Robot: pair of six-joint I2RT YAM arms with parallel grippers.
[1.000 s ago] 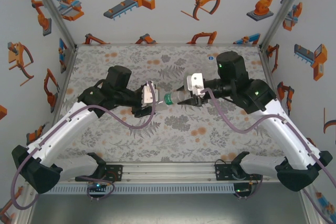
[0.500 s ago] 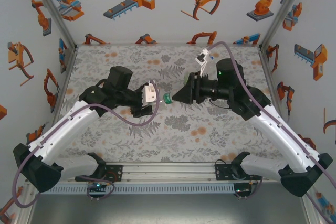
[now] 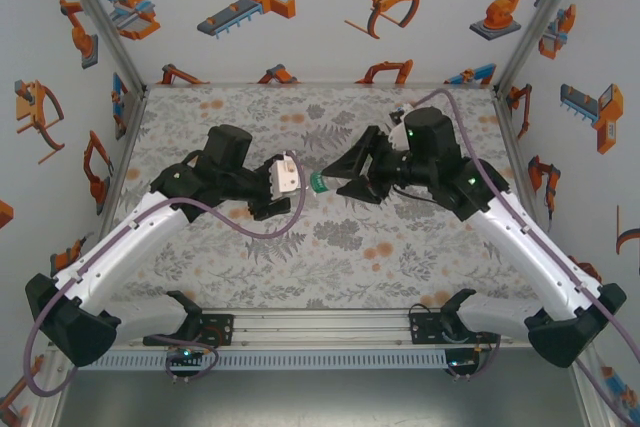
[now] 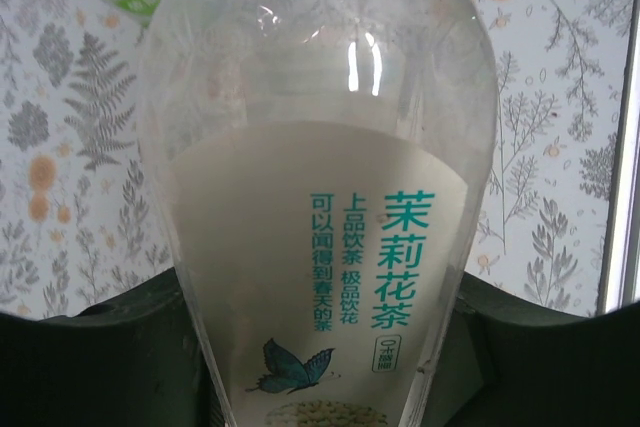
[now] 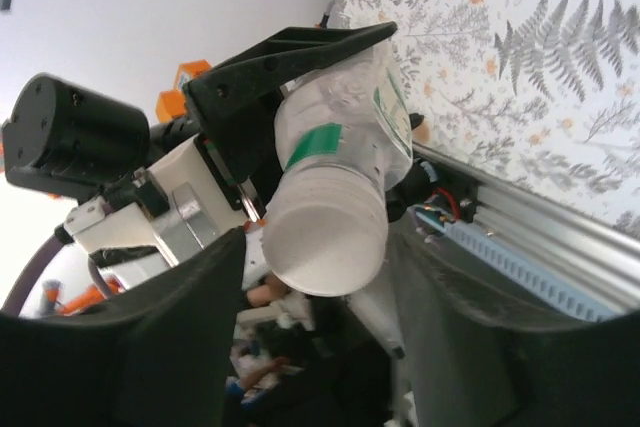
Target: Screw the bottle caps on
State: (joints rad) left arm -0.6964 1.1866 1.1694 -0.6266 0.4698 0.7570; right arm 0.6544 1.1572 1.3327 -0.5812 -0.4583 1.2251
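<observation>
A clear bottle (image 4: 320, 197) with a white-and-green label is tilted neck-up above the table, and my left gripper (image 4: 320, 347) is shut on its body. In the top view the left gripper (image 3: 290, 187) holds it pointing right, a green band at the neck of the bottle (image 3: 318, 184) showing. A white bottle cap (image 5: 325, 237) sits on the bottle (image 5: 345, 127) neck. My right gripper (image 5: 320, 277) is open, one dark finger (image 5: 150, 347) on each side of the cap with small gaps. From above, the right gripper (image 3: 335, 179) meets the bottle's mouth over the table's middle.
The floral table cover (image 3: 380, 247) spreads under both arms. An aluminium rail (image 5: 540, 237) runs along the near edge, and patterned walls (image 3: 590, 97) close in the sides and back.
The right wrist has rolled round the bottle's axis, swinging its cable over. Its jaws have widened off the cap. The left arm and bottle have stayed put.
</observation>
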